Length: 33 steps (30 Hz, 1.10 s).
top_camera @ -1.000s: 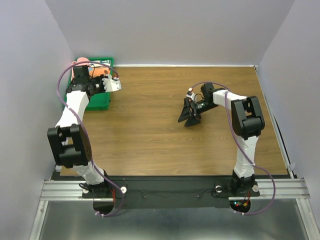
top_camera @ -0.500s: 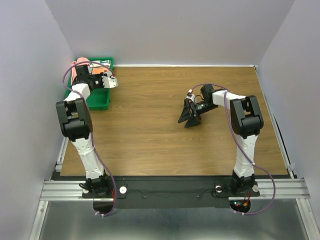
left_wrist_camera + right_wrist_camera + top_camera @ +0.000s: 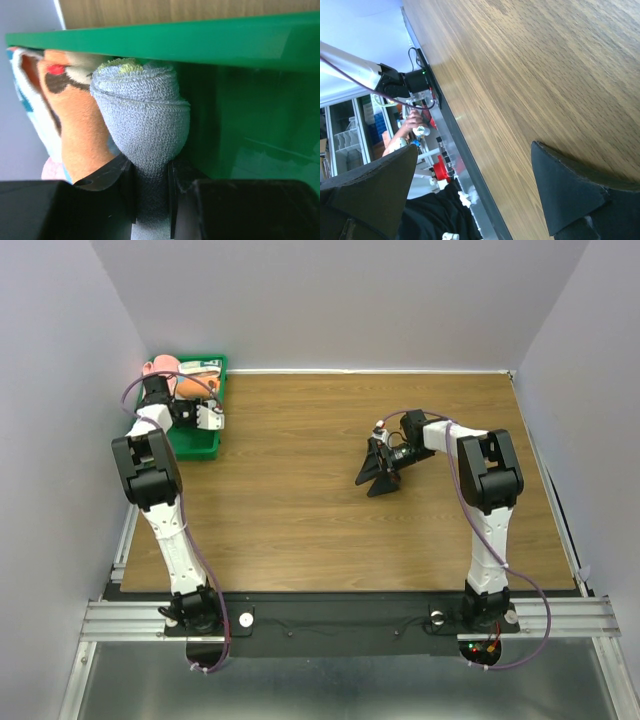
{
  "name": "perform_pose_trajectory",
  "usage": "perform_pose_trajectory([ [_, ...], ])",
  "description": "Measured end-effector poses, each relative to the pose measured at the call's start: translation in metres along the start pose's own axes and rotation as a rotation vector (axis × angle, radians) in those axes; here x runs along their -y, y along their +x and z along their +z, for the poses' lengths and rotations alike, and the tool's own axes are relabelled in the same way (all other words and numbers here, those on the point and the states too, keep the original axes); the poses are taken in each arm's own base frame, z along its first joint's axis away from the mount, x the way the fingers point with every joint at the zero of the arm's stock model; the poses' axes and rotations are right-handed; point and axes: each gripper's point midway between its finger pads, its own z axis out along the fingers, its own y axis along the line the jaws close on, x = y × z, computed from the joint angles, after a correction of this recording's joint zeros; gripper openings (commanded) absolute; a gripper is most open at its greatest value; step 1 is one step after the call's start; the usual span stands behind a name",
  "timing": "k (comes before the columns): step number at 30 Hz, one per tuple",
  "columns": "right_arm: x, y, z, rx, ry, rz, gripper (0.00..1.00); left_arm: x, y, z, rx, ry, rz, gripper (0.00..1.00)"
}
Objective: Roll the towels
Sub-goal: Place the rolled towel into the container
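Observation:
In the left wrist view, a rolled towel (image 3: 142, 125), grey with a yellow-green tip, stands inside the green bin (image 3: 210, 42). My left gripper (image 3: 150, 172) is shut on its lower end. An orange towel (image 3: 82, 130) with pale and red markings lies against the roll's left side. From above, the left gripper (image 3: 183, 403) reaches into the bin (image 3: 200, 445) at the far left, beside the orange towel (image 3: 192, 386). My right gripper (image 3: 378, 475) hangs open over the bare table right of centre, with nothing between its fingers (image 3: 570, 190).
A pink towel roll (image 3: 157, 367) sits at the bin's far left corner by the wall. Grey walls close in the wooden table (image 3: 320, 520) on three sides. A black rail (image 3: 465, 150) runs along the near edge.
The left arm has reached forward and down and its gripper has moved left and deeper into the green bin, still holding the grey roll. The right arm has hardly moved.

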Motion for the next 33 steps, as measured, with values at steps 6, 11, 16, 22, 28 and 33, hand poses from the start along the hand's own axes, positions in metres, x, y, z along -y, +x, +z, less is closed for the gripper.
perform_pose_trajectory([
  [6, 0.000, 0.000, 0.000, -0.001, 0.000, -0.001, 1.00, 0.000, 0.006, 0.013, 0.020, 0.033, 0.030, 0.00],
  [11, 0.001, 0.000, 0.001, -0.003, -0.006, 0.001, 1.00, -0.002, 0.005, 0.015, 0.035, 0.039, 0.037, 0.06],
  [16, 0.000, -0.001, 0.002, -0.010, -0.020, 0.012, 1.00, -0.006, 0.008, 0.019, 0.035, 0.030, 0.044, 0.32],
  [22, 0.000, 0.000, 0.002, -0.011, -0.021, 0.015, 1.00, -0.010, 0.010, 0.025, 0.031, 0.018, 0.062, 0.53],
  [28, 0.000, 0.000, 0.002, -0.012, -0.021, 0.015, 1.00, -0.009, 0.009, 0.025, 0.029, 0.011, 0.077, 0.76],
  [33, 0.000, 0.000, 0.002, -0.013, -0.023, 0.015, 1.00, -0.016, 0.003, 0.010, 0.014, 0.009, 0.094, 0.99],
])
